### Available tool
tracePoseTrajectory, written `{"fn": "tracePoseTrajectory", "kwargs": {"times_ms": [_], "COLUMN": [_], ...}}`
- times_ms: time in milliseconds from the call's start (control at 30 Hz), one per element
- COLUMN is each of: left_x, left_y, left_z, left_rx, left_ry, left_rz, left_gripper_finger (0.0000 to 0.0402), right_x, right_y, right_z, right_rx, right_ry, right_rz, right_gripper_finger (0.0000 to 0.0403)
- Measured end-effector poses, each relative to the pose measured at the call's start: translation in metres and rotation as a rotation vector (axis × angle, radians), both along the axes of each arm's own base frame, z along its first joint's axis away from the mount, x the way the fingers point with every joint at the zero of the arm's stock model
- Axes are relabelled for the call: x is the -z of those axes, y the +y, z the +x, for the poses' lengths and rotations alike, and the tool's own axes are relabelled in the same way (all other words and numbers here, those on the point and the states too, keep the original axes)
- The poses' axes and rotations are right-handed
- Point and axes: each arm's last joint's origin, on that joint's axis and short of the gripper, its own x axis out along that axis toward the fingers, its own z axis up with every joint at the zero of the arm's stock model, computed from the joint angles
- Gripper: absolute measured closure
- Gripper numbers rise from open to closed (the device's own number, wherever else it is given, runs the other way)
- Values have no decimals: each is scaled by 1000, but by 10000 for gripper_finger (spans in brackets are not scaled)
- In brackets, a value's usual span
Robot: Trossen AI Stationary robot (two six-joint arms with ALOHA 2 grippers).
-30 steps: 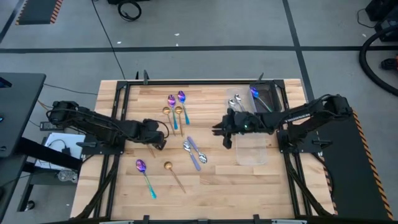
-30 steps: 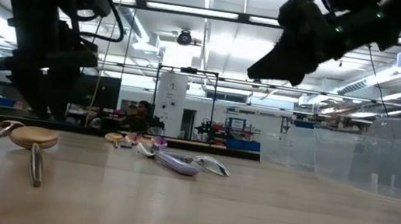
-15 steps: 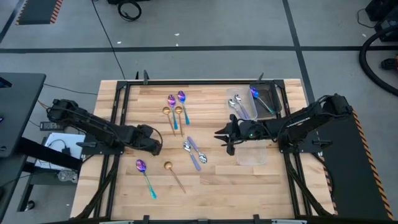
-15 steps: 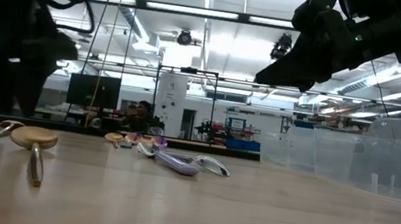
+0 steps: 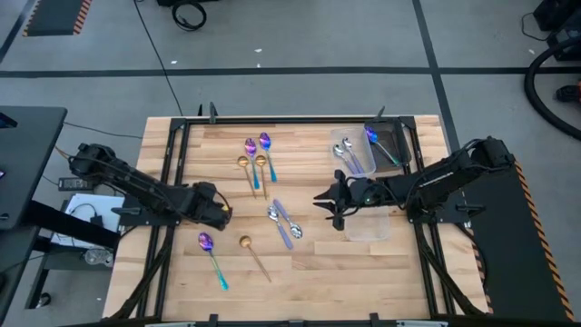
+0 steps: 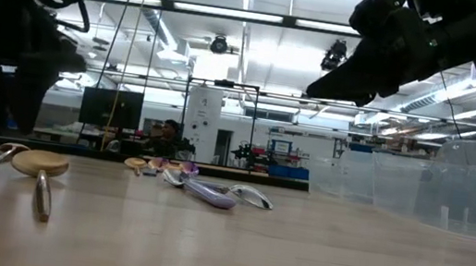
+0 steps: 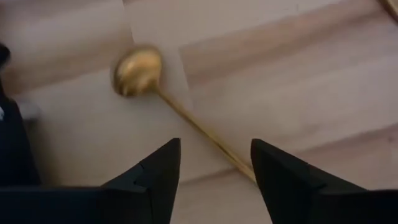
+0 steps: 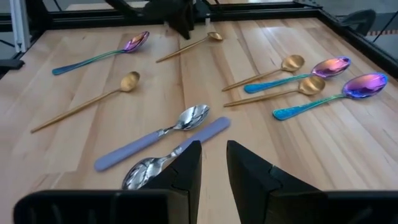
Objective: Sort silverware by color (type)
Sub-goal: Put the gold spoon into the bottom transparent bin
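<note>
Left end effector (image 5: 221,212) leftward

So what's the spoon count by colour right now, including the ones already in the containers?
Iridescent purple-blue metal spoons with teal handles: 4
Gold metal spoons: 4, one clear in the right wrist view
Shiny silver metal spoons: 4
Total: 12

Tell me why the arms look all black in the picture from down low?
In the low view, bright ceiling lights shine from behind, so both arms become dark silhouettes; the nearest gold spoon looks soft and blurry. In the left wrist view, the gold spoon is fuzzy. The high view is evenly lit.
</note>
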Motion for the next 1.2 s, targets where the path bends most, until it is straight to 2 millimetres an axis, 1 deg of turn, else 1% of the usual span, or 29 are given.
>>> {"fn": "tracePoseTrajectory", "kwargs": {"times_ms": [133,267,433,567,700,900,967,1067,1200], "left_x": [0,0,0,-1,-1,-1,2,8,18], "left_y": [6,9,1,-2,-2,-2,-2,-3,-4], "left_z": [1,2,3,0,0,0,1,3,6], "left_rx": [2,-2,8,-24,-66,-106,-129,-146,-164], "left_ry": [2,7,-32,-58,-83,-102,-100,-71,-19], "left_rz": [50,56,46,82,106,120,129,122,138], "left_gripper_finger": [223,229,230,229,215,171,162,162,175], "right_x": [0,0,0,0,0,0,0,0,0], "right_y": [3,3,5,11,15,19,19,19,19], "right_z": [0,0,-1,-2,-2,-3,-3,-3,-3], "right_rx": [-10,-7,-8,-24,-37,-52,-54,-53,-52], "right_ry": [0,0,1,1,-1,0,-1,0,-2], "right_rz": [-1,-2,17,20,18,18,18,17,18], "right_gripper_finger": [318,318,318,318,318,318,318,318,318]}}
